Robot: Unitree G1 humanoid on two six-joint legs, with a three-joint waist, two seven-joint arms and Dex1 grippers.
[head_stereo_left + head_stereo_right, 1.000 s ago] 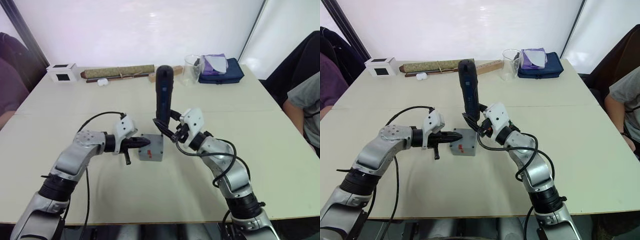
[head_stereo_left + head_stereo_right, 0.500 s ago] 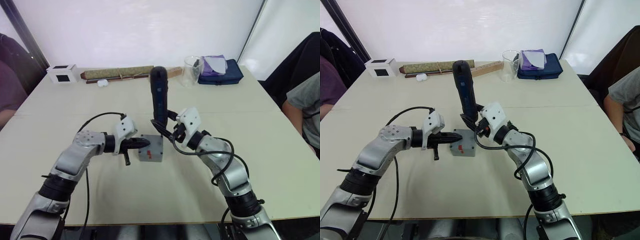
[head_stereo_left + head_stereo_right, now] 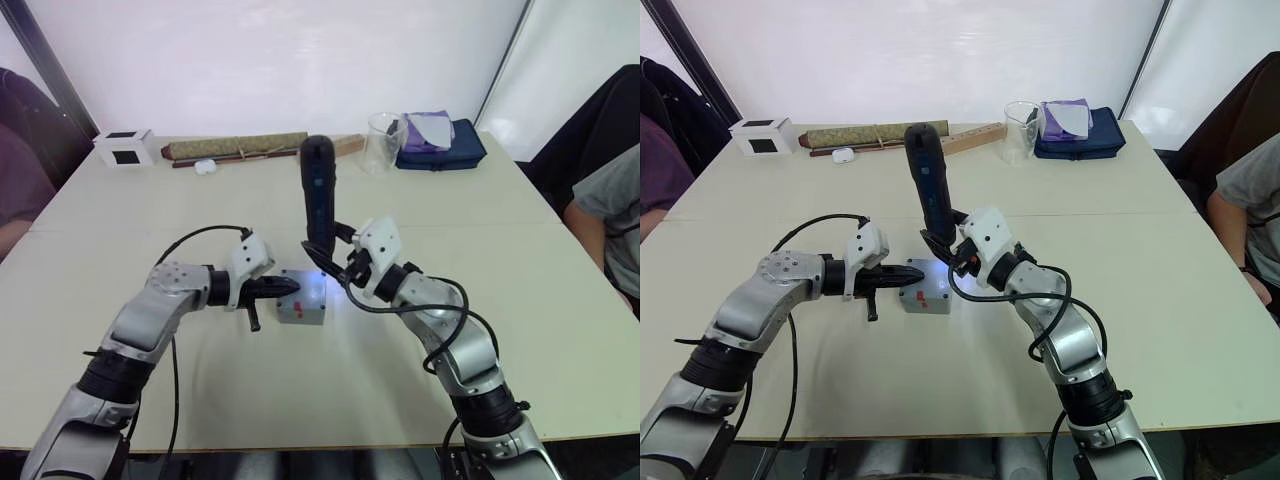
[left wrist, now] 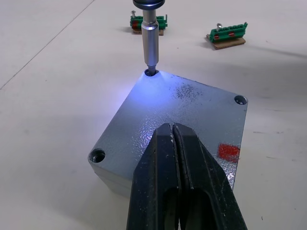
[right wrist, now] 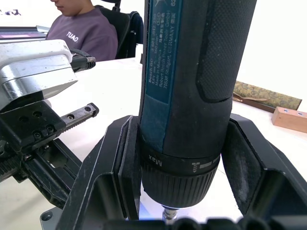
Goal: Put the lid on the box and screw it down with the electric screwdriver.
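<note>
The grey box (image 3: 300, 309) sits mid-table, and the flat lid (image 4: 192, 110) with a red mark on its top lies on top of it. My left gripper (image 4: 172, 128) is shut, its black fingertips resting on the lid's top from the left. Held upright in my right gripper (image 3: 325, 262), which is shut on its lower body, is the black electric screwdriver (image 3: 318, 195). Its metal bit (image 4: 150, 48) stands in one of the lid's far corner holes, and the tool's light casts a bluish glow there. Two other corner holes of the lid show in the left wrist view.
Along the far edge stand a white cube (image 3: 125, 146), a long brown roll (image 3: 238, 145), a clear beaker (image 3: 383, 138) and a blue pouch (image 3: 440, 140). Two green bit holders (image 4: 149, 22) lie to the right of the box. People sit at both sides of the table.
My right gripper held the screwdriver nearly still at the lid's corner. A bluish light now glows on the lid. My left gripper has stayed where it was.
</note>
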